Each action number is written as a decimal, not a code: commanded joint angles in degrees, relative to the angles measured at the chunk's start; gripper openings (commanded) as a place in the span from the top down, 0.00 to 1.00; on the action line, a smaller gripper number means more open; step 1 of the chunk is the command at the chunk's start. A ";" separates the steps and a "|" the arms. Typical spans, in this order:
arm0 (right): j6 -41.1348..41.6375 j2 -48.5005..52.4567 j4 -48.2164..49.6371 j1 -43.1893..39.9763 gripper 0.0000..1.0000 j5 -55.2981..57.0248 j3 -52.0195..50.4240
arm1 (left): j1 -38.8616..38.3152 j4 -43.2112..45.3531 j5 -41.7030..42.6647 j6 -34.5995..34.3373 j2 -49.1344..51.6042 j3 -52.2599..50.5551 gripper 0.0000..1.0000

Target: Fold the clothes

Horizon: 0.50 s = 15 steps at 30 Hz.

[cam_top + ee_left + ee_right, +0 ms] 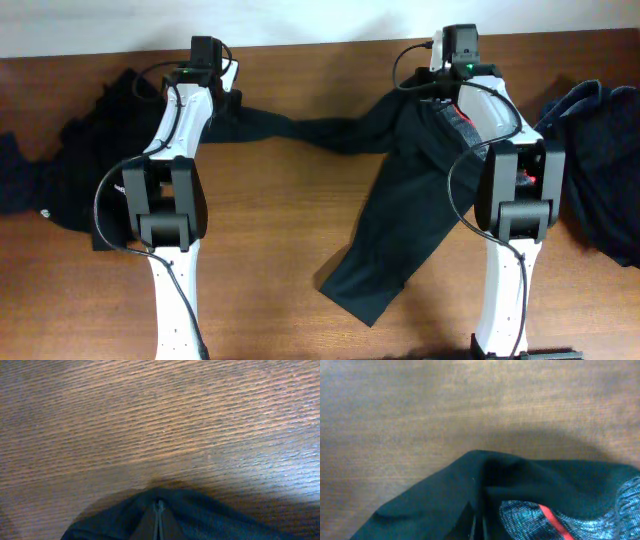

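The black trousers (400,200) lie stretched across the table. One leg runs left to my left gripper (230,104), the other leg hangs toward the front edge. My left gripper (159,521) is shut on the end of the trouser leg (210,520), with fabric bunched around its fingers. My right gripper (447,95) is shut on the trousers at the waist. In the right wrist view its fingers (480,529) pinch black cloth (435,505) next to the speckled grey waistband (530,520) with its red stripe (552,520).
A heap of dark garments (75,170) lies at the left edge of the wooden table (270,230). A navy garment (600,170) lies at the right edge. Both arm bases stand at the front.
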 commanded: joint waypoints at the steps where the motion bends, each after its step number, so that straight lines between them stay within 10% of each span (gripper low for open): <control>1: 0.17 1.07 1.73 -0.52 0.96 -0.20 -0.09 | 0.35 -0.76 -0.22 -0.39 5.11 -1.42 0.99; 15: 6.93 1.07 3.80 -6.05 0.96 8.79 -0.09 | 0.35 -0.92 -0.70 -1.53 5.11 -1.42 0.99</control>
